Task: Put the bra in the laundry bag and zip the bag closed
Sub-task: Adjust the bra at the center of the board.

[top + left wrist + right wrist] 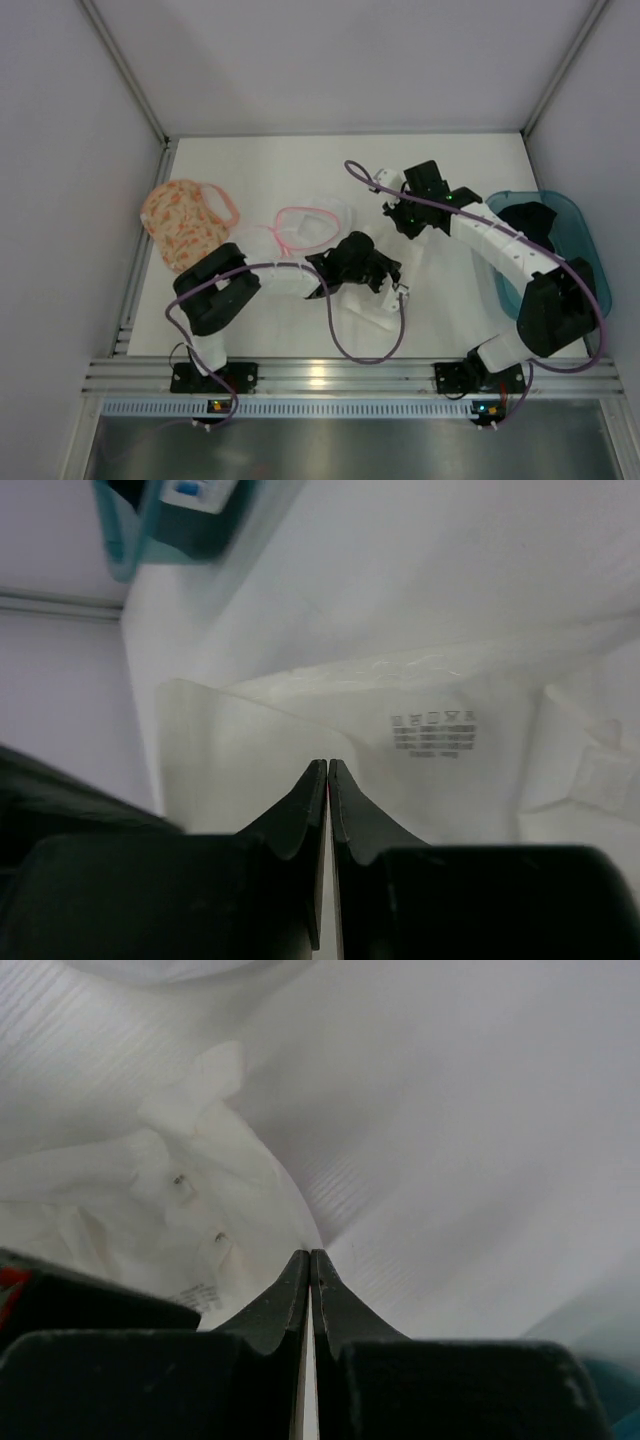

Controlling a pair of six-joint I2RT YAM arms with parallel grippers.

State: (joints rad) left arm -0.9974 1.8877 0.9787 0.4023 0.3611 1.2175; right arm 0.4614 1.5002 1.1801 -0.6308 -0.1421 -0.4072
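Observation:
There is a black heap inside the teal tub [575, 262] at the right. At the back left, away from both arms, a speckled cream-and-orange item lies flat. My left gripper [393, 283] [328, 764] sits at the table's middle, its jaws all but together on the edge of a white fabric piece [430, 695] that carries a printed label. A little behind it, my right gripper [398, 226] [310, 1253] is shut, pinching white mesh fabric [420, 1160] whose creases run into its tips.
The white laundry bag with a pink rim [305, 225] lies between the speckled item and the grippers. White walls close in the left, back and right sides. The tub's corner [150, 530] shows at the top left of the left wrist view.

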